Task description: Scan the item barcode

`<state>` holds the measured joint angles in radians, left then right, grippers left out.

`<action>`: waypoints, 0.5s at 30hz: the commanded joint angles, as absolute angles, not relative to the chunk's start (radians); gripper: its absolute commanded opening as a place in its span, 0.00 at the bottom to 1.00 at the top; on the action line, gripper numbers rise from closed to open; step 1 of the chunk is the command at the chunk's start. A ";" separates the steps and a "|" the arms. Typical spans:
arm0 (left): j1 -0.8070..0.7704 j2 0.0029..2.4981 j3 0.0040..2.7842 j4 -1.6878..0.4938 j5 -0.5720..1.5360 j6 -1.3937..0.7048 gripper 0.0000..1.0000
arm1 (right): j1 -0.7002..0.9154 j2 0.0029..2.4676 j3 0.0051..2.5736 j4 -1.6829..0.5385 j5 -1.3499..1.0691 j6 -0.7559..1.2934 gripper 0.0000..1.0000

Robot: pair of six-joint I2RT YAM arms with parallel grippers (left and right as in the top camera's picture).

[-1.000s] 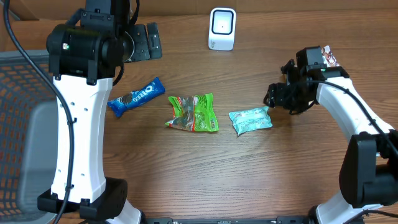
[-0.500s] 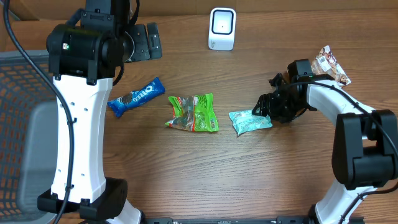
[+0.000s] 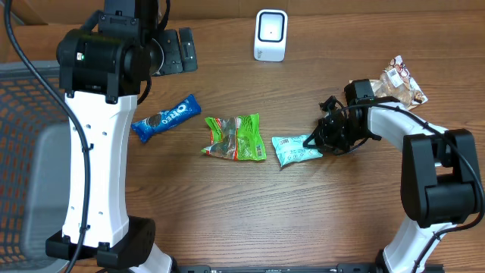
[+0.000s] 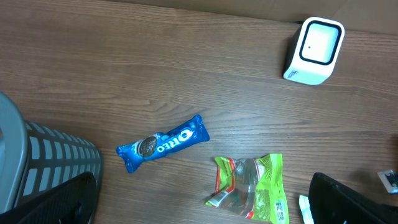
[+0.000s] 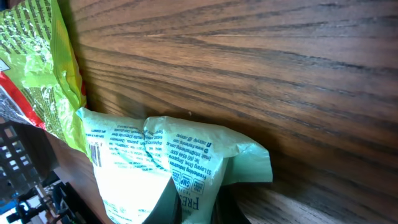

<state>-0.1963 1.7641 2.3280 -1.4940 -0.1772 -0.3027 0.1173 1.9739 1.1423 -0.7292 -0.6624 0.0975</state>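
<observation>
A mint-green snack packet (image 3: 294,149) lies on the wooden table right of centre. My right gripper (image 3: 314,140) is low at its right end and shut on that edge. In the right wrist view the packet (image 5: 155,155) fills the lower frame, a fold pinched between the dark fingers (image 5: 166,208), and a small barcode (image 5: 95,153) shows on its left side. The white scanner (image 3: 270,34) stands at the far middle of the table. My left gripper (image 3: 176,50) hangs high at the back left, open and holding nothing, its fingertips (image 4: 57,200) wide apart.
A crumpled green packet (image 3: 236,138) lies just left of the mint one, and a blue Oreo pack (image 3: 167,117) further left. A brown snack packet (image 3: 402,82) sits at the far right. A grey mesh basket (image 3: 30,144) stands off the table's left side.
My right gripper moved left and down to the mint packet and shut on its right edge. The packet slid slightly left toward the green one. The left arm stayed still.
</observation>
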 commanded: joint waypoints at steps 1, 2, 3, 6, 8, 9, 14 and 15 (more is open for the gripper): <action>-0.197 1.765 2.326 -1.491 -0.191 -0.284 1.00 | 0.126 2.012 1.158 -0.760 -0.703 0.065 0.04; -0.197 1.765 2.326 -1.491 -0.191 -0.284 1.00 | 0.126 2.002 1.178 -0.779 -0.745 0.044 0.04; -0.197 1.765 2.326 -1.491 -0.191 -0.284 1.00 | 0.126 1.980 1.211 -0.807 -0.794 0.023 0.04; -0.197 1.765 2.326 -1.492 -0.191 -0.284 1.00 | 0.126 1.922 1.274 -0.850 -0.822 0.018 0.04; -0.197 1.765 2.326 -1.491 -0.190 -0.284 1.00 | 0.126 1.865 1.319 -0.876 -0.822 0.018 0.04; -0.197 1.765 2.326 -1.492 -0.191 -0.284 1.00 | 0.127 1.835 1.337 -0.884 -0.822 0.018 0.04; -0.197 1.765 2.326 -1.492 -0.191 -0.284 1.00 | 0.127 1.670 1.403 -0.896 -0.821 0.018 0.04; -0.197 1.765 2.326 -1.491 -0.191 -0.284 1.00 | 0.127 1.640 1.412 -0.896 -0.820 0.018 0.04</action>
<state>-0.1963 1.7641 2.3280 -1.4940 -0.1772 -0.3027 0.1204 1.7771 1.3525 -0.8967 -0.7727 0.0319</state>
